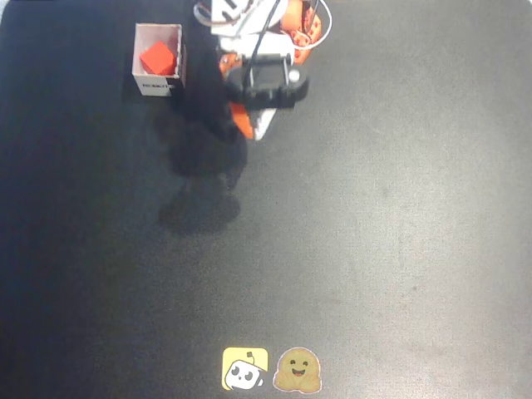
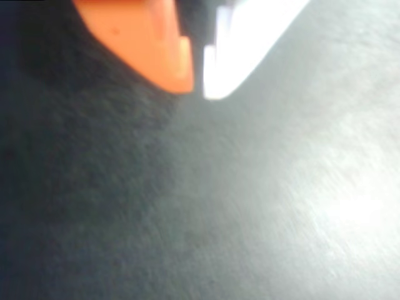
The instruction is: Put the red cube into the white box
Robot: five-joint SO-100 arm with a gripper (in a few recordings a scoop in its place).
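The claw (image 2: 197, 84) is seen closed and empty in the wrist view, its orange finger (image 2: 150, 44) and white finger (image 2: 250, 37) nearly touching above the dark counter (image 2: 219, 219). In the overhead view the claw (image 1: 252, 126) is held near the far edge, just right of the white box (image 1: 137, 62). The red cube (image 1: 158, 59) is seen resting inside the box. Two stickers (image 1: 271, 370) are fixed at the counter's near edge, well apart from the arm.
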